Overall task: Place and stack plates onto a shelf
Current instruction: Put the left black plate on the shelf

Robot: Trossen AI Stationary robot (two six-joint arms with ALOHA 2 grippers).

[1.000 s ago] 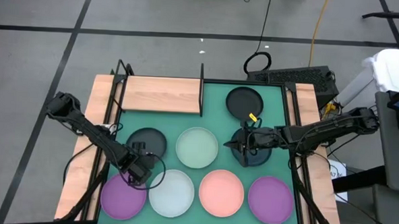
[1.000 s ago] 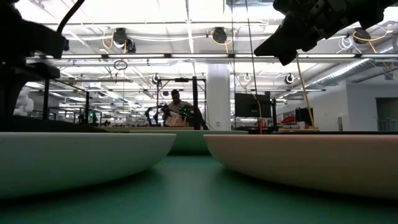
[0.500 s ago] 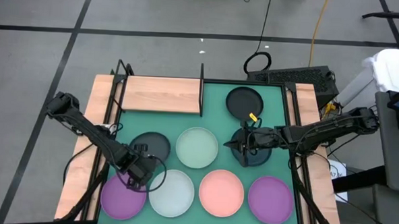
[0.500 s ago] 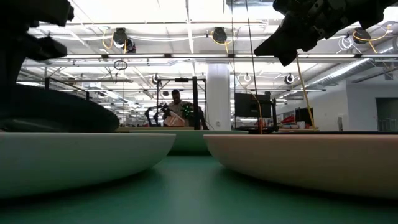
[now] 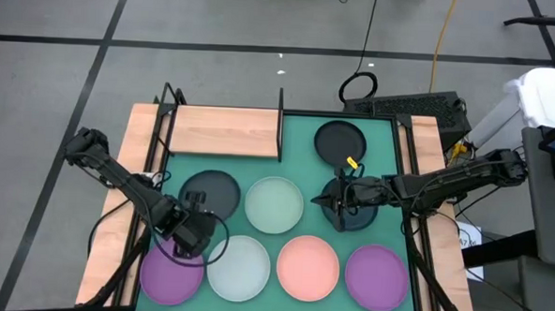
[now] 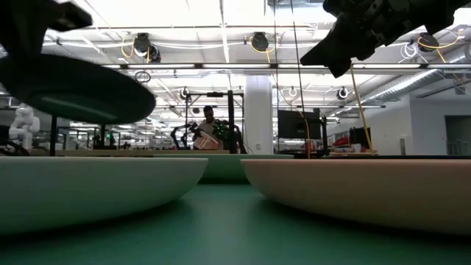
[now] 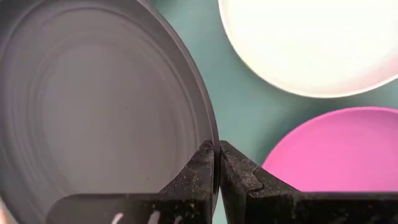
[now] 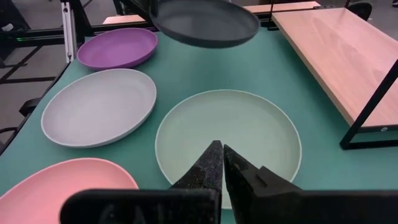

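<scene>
Dark plate (image 5: 210,192), seen from above, hangs over the green mat (image 5: 297,138) near the wooden shelf (image 5: 224,132), clamped by the left pincer (image 5: 192,229). Right pincer (image 5: 336,201) sits closed over another dark plate (image 5: 357,215). Low view: the plate is lifted, tilted. Left wrist: fingers (image 7: 200,177) pinch its rim. Right wrist: fingers together above the pale green plate (image 8: 249,127).
</scene>
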